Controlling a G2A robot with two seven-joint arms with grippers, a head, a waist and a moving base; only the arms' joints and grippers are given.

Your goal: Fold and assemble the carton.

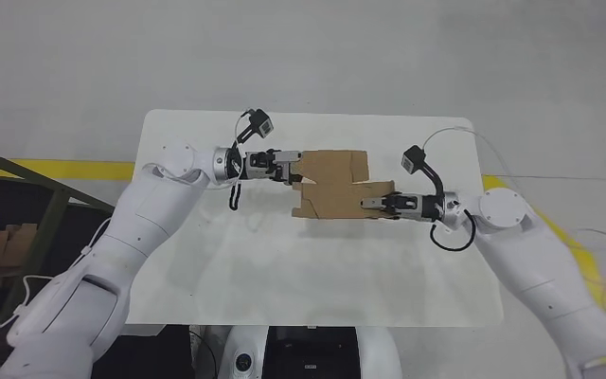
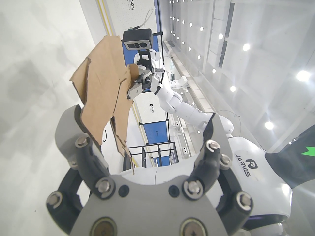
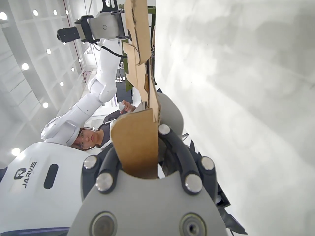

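A flat brown carton (image 1: 331, 185) with notched flaps hangs over the middle of the white table, between my two arms. My right gripper (image 1: 374, 202) is shut on a flap at the carton's near right edge. That flap (image 3: 135, 143) runs back between its fingers. From the left wrist, the right gripper (image 2: 133, 92) shows pinching the far side of the carton (image 2: 103, 74). My left gripper (image 1: 289, 171) is at the carton's left edge, open. Its fingers (image 2: 71, 124) stand wide apart, and a corner of the carton lies against one of them.
The white table (image 1: 284, 265) has bare room in front of and behind the carton. A dark rack (image 1: 38, 199) stands on the floor off the table's left side. A yellow floor line (image 1: 76, 169) runs behind it.
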